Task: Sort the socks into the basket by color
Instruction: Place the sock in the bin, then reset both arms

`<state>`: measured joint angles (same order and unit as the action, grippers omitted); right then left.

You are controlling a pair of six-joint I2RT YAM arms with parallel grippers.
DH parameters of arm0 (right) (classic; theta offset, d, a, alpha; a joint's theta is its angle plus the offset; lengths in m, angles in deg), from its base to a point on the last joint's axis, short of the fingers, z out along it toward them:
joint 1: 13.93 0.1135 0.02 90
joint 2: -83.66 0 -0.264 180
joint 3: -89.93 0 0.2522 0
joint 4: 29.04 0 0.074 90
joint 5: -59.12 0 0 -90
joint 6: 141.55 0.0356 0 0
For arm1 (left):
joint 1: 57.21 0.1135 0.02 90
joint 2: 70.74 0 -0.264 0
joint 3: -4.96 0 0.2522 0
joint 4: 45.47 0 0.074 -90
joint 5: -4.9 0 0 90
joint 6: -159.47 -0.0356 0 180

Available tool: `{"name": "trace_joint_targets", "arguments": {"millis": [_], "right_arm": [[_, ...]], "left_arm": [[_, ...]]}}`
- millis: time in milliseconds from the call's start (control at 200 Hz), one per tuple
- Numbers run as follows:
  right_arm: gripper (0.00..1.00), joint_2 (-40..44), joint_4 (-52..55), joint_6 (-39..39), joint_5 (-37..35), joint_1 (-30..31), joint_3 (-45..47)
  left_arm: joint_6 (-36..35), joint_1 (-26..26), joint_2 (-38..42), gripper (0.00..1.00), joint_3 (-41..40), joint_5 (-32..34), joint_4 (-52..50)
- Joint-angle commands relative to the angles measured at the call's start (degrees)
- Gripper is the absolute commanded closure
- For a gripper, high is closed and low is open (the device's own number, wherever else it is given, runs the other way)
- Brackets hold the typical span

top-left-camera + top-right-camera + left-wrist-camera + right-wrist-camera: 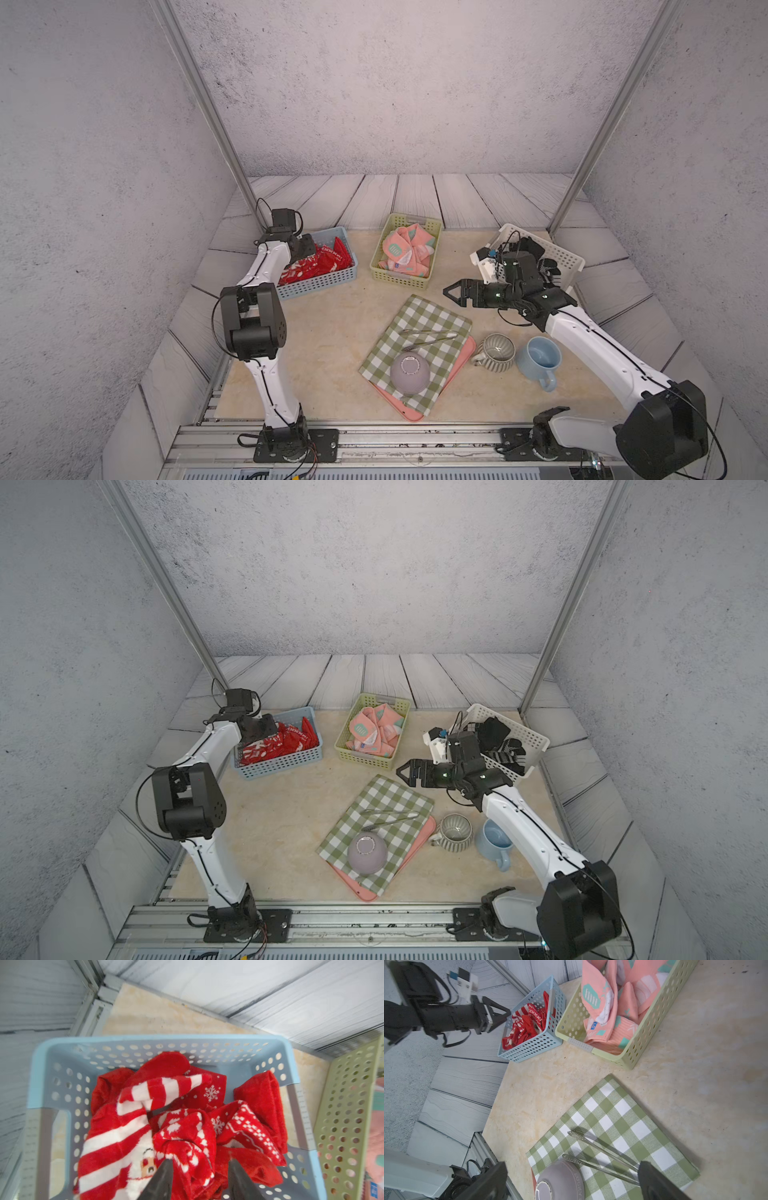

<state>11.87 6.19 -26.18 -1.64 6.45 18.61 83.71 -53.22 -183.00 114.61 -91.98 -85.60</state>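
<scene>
Red socks (324, 262) with white prints and stripes fill the blue basket (320, 284). My left gripper (200, 1161) hangs low over that pile, open, and nothing is between its fingers. Salmon-pink socks (405, 251) lie in the green basket (401, 282). Black and grey socks (505, 748) sit in the white basket (536, 739), partly hidden by my right wrist. My right gripper (451, 293) stands open and empty above the table, between the green basket and the checked cloth.
A green-and-white checked cloth (424, 328) covers a pink tray (399, 405) at centre front, with metal tongs (432, 334) and an upturned lilac bowl (409, 374) on it. A striped mug (496, 353) and a blue mug (540, 357) stand under my right arm.
</scene>
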Motion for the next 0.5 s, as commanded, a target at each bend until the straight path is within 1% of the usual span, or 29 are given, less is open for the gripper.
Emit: {"name": "trace_joint_targets", "arguments": {"millis": [0, 120, 165, 185, 240, 275, 290, 300, 305, 310, 320, 430, 495], "right_arm": [[0.01, 1.2, 2.5, -0.3, -4.6, -0.3, -1.2], [0.01, 1.0, 6.4, -1.3, -10.8, -0.3, -2.7], [0.01, 0.9, 7.7, -2.1, -12.5, -0.3, -3.1], [0.01, 0.9, 8.2, -2.4, -13.5, -0.2, -3.2], [0.01, 1.2, 8.9, -2.6, -17.1, -0.3, -3.2], [0.01, 1.7, 8.9, -2.8, -19.6, -0.3, -2.7], [0.01, 2.0, 8.8, -2.9, -20.6, -0.3, -2.5], [0.01, 2.1, 8.7, -2.9, -21.3, -0.3, -2.3], [0.01, 2.2, 8.5, -3.0, -21.6, -0.3, -2.2], [0.01, 2.3, 8.4, -3.0, -21.8, -0.3, -2.0], [0.01, 2.5, 8.2, -3.1, -22.2, -0.3, -1.9], [0.01, 3.9, 6.6, -3.2, -27.8, -0.6, -0.7], [0.01, 4.1, 5.5, -4.2, -29.0, -0.9, 0.1]], "left_arm": [[-1.4, -1.0, 5.4, 0.51, -0.8, 0.8, 1.3], [-2.0, -1.7, 11.3, 0.46, -3.1, 1.3, 3.2], [-2.2, -2.0, 13.4, 0.42, -3.5, 1.5, 3.0], [-2.3, -2.1, 14.3, 0.39, -3.7, 1.5, 2.8], [-2.4, -2.6, 16.9, 0.25, -4.5, 1.7, 2.5], [-2.4, -3.0, 19.0, 0.22, -5.6, 1.7, 2.9], [-2.4, -3.2, 20.0, 0.17, -6.2, 1.6, 3.2], [-2.4, -3.5, 20.6, 0.11, -6.5, 1.6, 3.3], [-2.5, -3.6, 20.9, 0.05, -6.8, 1.7, 3.4], [-2.5, -3.6, 21.1, 0.02, -7.0, 1.6, 3.4], [-2.6, -3.9, 21.7, 0.00, -7.4, 1.6, 3.5], [-3.3, -5.5, 27.1, 0.00, -10.3, 1.4, 2.5], [-3.7, -6.6, 29.7, 0.00, -12.0, 0.9, 1.7]]}}
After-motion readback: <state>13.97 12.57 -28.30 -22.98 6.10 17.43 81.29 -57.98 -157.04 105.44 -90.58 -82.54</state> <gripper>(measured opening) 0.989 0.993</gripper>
